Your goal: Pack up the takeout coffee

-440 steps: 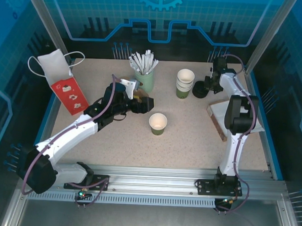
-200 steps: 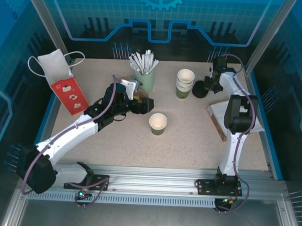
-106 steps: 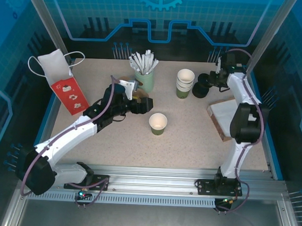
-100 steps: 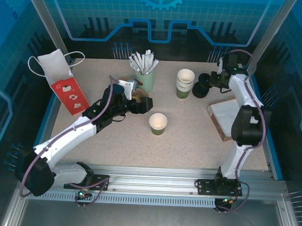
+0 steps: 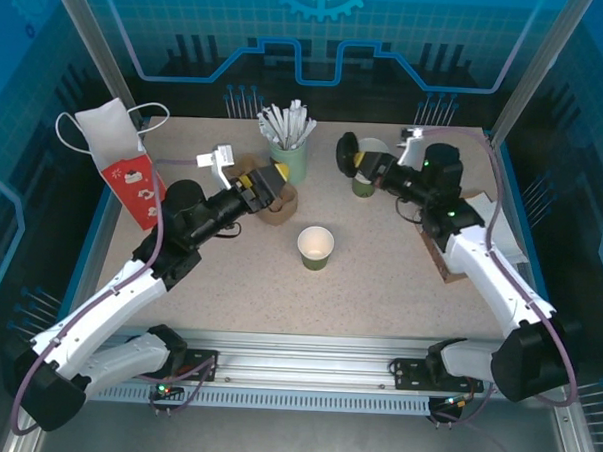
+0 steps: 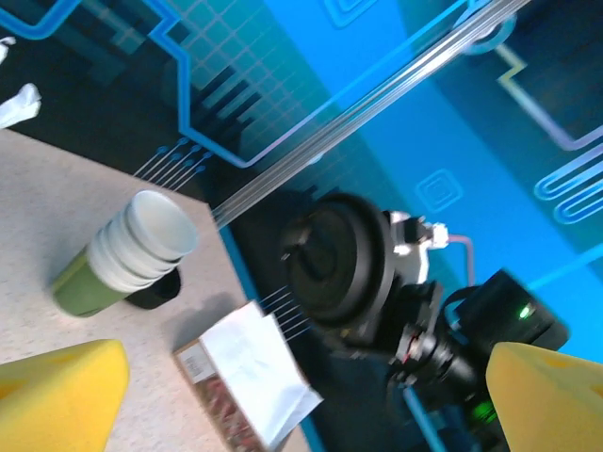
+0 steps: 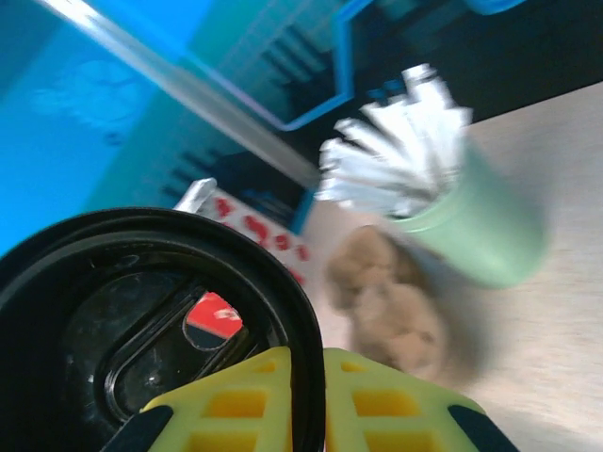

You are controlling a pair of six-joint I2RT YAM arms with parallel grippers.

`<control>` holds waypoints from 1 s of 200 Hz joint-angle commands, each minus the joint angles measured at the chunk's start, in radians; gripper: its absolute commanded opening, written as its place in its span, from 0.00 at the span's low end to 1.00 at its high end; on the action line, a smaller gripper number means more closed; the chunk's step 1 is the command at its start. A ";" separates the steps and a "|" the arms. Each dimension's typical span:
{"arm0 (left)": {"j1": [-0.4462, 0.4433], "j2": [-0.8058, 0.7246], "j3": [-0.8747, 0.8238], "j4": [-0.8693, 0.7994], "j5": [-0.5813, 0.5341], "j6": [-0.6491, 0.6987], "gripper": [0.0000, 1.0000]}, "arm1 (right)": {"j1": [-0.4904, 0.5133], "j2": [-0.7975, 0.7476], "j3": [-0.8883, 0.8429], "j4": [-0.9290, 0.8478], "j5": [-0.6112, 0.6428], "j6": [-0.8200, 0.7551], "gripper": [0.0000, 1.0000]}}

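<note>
The takeout coffee's olive-green paper cup (image 5: 316,247) stands lidless in the middle of the table. Its round black lid (image 5: 346,153) hangs in the air over the back of the table, tilted on edge. My right gripper (image 5: 363,162) is shut on the lid's rim. In the right wrist view the yellow fingers (image 7: 254,400) pinch the rim of the lid (image 7: 141,320). My left gripper (image 5: 269,181) is open above a brown lump (image 5: 278,205), left of the lid. Its yellow fingertips (image 6: 61,395) stand wide apart, facing the lid (image 6: 339,259).
A pale green cup of white sticks (image 5: 289,140) stands behind the left gripper. A stack of white-rimmed cups (image 6: 122,254) with dark lids (image 6: 155,290) beside it stands at the back right. A red-and-white bag (image 5: 129,173) stands left; a flat white packet (image 5: 451,233) lies right.
My right arm has swung left from the back right corner, carrying the black lid over the cup stack. My left arm has drawn back and turned its gripper toward the lid.
</note>
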 commanded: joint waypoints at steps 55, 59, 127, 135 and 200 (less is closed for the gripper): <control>-0.008 0.100 0.029 0.291 0.018 -0.282 0.99 | 0.189 0.071 -0.083 0.530 0.013 0.311 0.14; -0.007 0.107 0.034 0.294 0.022 -0.285 0.99 | 0.195 0.074 -0.080 0.535 0.012 0.314 0.14; -0.018 0.157 0.064 0.350 0.055 -0.307 0.99 | 0.247 0.125 -0.040 0.573 0.000 0.341 0.15; -0.018 0.161 0.068 0.352 0.061 -0.309 0.99 | 0.249 0.131 -0.033 0.572 -0.007 0.343 0.15; -0.021 0.165 0.059 0.342 0.051 -0.320 0.95 | 0.256 0.150 -0.027 0.609 -0.011 0.382 0.15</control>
